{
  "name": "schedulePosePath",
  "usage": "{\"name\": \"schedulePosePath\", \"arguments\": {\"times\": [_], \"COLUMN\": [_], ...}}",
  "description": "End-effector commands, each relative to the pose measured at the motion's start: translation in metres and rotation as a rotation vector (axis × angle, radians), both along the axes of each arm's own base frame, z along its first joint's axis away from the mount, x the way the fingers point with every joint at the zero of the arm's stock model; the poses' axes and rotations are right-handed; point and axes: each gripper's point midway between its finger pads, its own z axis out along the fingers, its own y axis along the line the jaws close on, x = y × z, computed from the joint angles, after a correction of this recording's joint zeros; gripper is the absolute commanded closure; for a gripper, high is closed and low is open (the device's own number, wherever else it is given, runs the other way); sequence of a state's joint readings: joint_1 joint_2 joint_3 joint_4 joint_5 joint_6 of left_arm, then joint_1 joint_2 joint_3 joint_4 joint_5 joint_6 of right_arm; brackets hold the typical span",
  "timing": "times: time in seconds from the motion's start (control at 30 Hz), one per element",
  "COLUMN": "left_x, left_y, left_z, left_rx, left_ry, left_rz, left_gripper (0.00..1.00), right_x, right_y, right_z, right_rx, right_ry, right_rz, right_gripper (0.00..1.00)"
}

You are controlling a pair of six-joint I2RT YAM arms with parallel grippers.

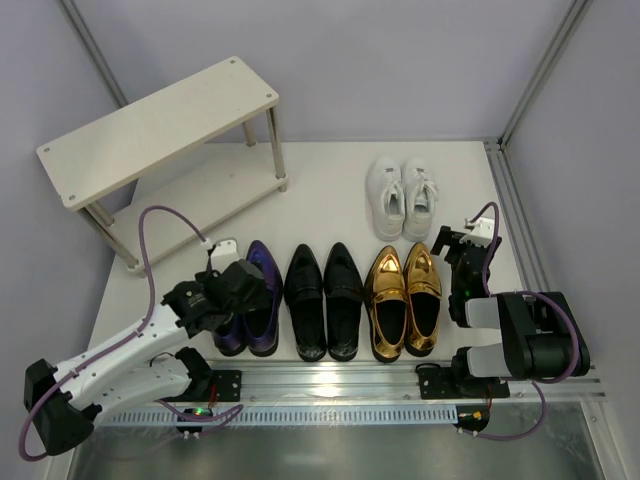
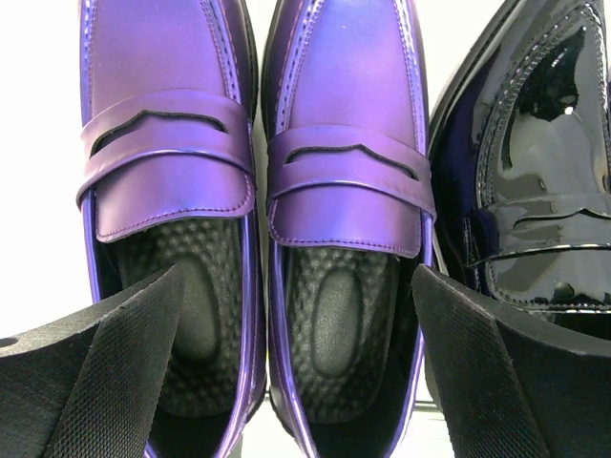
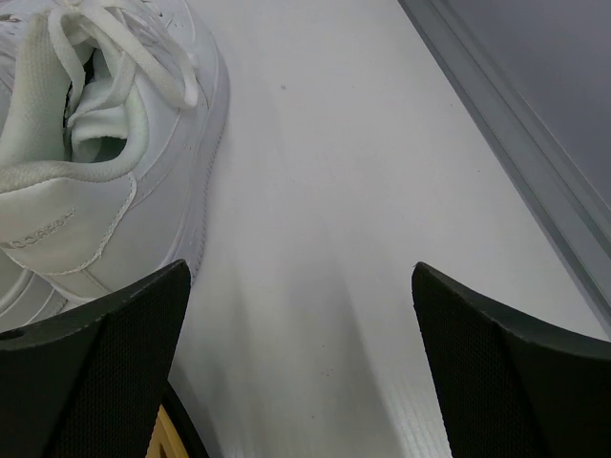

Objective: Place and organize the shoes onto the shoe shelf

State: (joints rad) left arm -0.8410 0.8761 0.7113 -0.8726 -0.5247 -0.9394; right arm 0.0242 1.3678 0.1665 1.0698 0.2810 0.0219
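Top view: left gripper (image 1: 243,285) hides most of the left purple shoe (image 1: 230,342); shoe shelf (image 1: 160,125) lower board partly under the upper one; left wrist: purple toes and black shoe (image 2: 544,162) cropped; right wrist: white sneaker (image 3: 105,162) cropped left, gold sliver (image 3: 172,434) unidentifiable.

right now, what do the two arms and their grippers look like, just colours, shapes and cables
The left arm has white links and black joints; the right arm looks mostly black and bulky. A thin purple cable loops along each. Both the left gripper and right gripper are black, and their fingers are broad wedge-shaped pads with a fine woven texture. No markings are readable.
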Motion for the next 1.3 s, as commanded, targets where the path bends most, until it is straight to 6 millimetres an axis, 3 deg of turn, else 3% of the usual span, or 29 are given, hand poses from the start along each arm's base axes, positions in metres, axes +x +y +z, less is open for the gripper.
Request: {"name": "schedulePosePath", "arguments": {"times": [0.0,0.3,0.47,0.77,1.07,1.27], "left_x": [0.004,0.015,0.007,0.001,0.018,0.024], "left_y": [-0.005,-0.007,0.002,-0.008,-0.012,-0.003], "left_z": [0.015,0.037,0.019,-0.009,-0.023,-0.034], "left_rx": [-0.017,-0.069,0.021,0.078,0.108,0.145], "left_ry": [-0.028,-0.161,-0.059,0.072,0.017,-0.025], "left_rz": [-0.018,-0.056,-0.034,-0.074,-0.059,-0.04], "left_gripper": [0.01,0.0,0.0,0.0,0.0,0.06], "right_x": [0.01,0.01,0.01,0.01,0.01,0.01], "right_y": [0.001,0.001,0.001,0.001,0.001,0.001], "right_z": [0.027,0.027,0.028,0.028,0.028,0.027], "right_rx": [0.002,0.002,0.002,0.002,0.001,0.002], "right_ry": [-0.102,-0.102,-0.105,-0.104,-0.103,-0.102], "right_rz": [0.002,0.002,0.002,0.002,0.001,0.002], "right_gripper": [0.03,0.03,0.03,0.03,0.03,0.03]}}
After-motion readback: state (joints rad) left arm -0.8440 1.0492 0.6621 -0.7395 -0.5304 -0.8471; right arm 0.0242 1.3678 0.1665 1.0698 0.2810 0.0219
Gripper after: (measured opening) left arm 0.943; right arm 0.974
